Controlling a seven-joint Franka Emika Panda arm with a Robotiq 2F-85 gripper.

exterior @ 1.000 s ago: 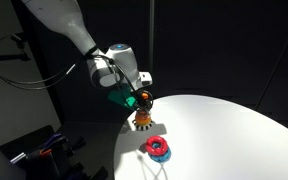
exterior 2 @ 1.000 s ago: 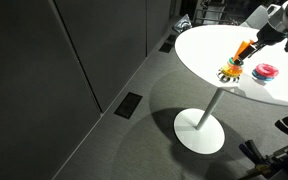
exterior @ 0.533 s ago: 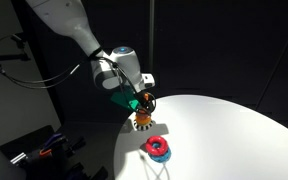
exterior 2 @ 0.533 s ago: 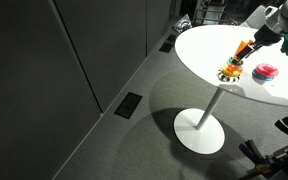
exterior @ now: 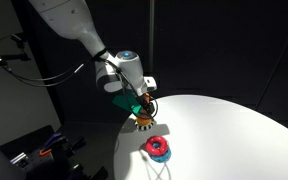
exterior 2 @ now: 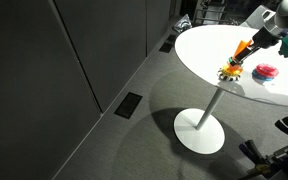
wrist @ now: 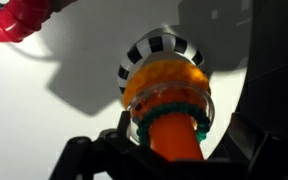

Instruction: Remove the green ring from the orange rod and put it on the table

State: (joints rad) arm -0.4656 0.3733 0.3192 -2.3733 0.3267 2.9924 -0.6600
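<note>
The orange rod (exterior: 145,110) stands on its small round base near the table's (exterior: 234,135) edge. In the wrist view the rod (wrist: 169,145) rises toward the camera from a black-and-white-rimmed base (wrist: 165,48). The green ring (wrist: 170,116) circles the rod below its top, with a clear ring just beneath it. My gripper (wrist: 169,152) is open, its dark fingers on either side of the rod and apart from it. In both exterior views the gripper (exterior: 141,99) (exterior 2: 258,40) hangs at the rod's (exterior 2: 243,50) top.
A red-and-blue ring (exterior: 158,148) (exterior 2: 265,71) lies flat on the table near the rod, and shows at the top left of the wrist view (wrist: 14,20). The table (exterior 2: 209,45) stands on a single pedestal. The surroundings are dark.
My gripper has shifted slightly down and closer over the rod. The rod, the green ring and the red-and-blue ring have not moved.
</note>
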